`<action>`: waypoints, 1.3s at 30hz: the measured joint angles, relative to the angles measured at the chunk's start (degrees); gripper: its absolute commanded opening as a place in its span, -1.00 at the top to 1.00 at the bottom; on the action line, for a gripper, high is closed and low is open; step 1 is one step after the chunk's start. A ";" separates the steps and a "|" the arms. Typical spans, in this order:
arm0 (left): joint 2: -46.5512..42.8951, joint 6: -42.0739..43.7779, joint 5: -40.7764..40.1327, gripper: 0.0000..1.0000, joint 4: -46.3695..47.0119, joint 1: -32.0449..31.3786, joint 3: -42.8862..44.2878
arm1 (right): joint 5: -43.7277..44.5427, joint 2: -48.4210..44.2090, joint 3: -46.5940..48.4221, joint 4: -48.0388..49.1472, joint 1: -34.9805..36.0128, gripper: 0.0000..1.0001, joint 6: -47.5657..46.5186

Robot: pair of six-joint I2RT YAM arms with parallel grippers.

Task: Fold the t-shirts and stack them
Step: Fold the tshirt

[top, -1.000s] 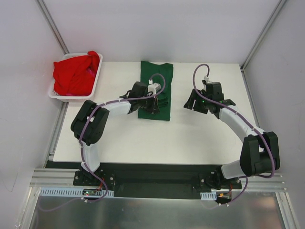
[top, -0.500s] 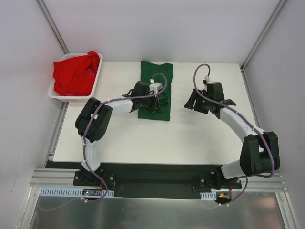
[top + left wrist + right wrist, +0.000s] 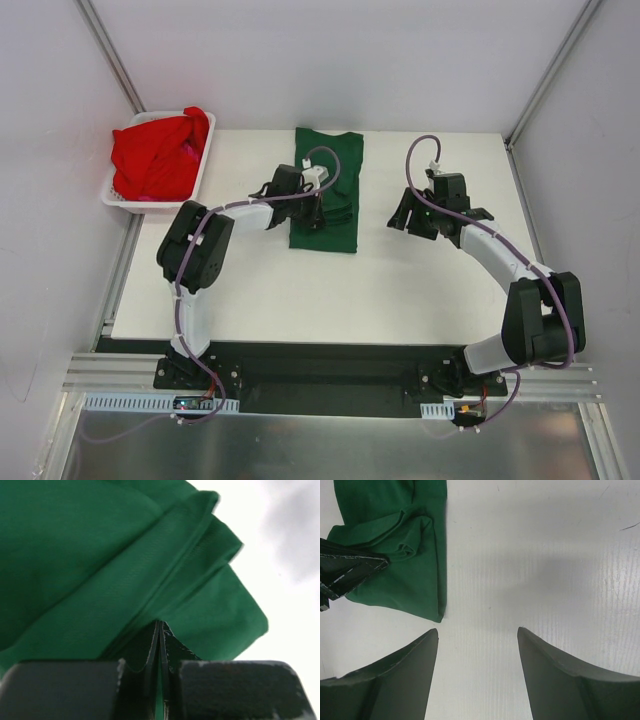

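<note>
I see the dark green t-shirt (image 3: pixel 330 160) folded into a long strip on the table (image 3: pixel 420 285), folds bunched mid-length, bright red t-shirts (image 3: pixel 150 160) crumpled in the basket (image 3: pixel 203 168).

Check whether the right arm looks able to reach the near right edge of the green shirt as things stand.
Probably yes. The right gripper is open just beside the green shirt, with only bare table between them. The left gripper, pinching a fold, sits further left.

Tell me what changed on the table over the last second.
The left end effector, shut on a fold of the green t-shirt, slid a little leftward and farther out. The right end effector stayed open over bare table; the red t-shirts stayed in the basket.
</note>
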 measured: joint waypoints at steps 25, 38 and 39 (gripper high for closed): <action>1.66 0.74 -2.36 1.00 0.42 0.92 2.60 | -0.42 0.04 -1.03 0.02 -0.74 -0.35 -0.02; 7.34 3.96 -6.43 1.00 -3.82 0.92 17.73 | -0.39 0.04 -2.01 -0.37 -1.25 -0.36 -0.46; 7.80 4.13 -6.88 1.00 -4.02 0.94 18.38 | -0.39 0.04 -2.01 -0.42 -1.38 -0.36 -0.48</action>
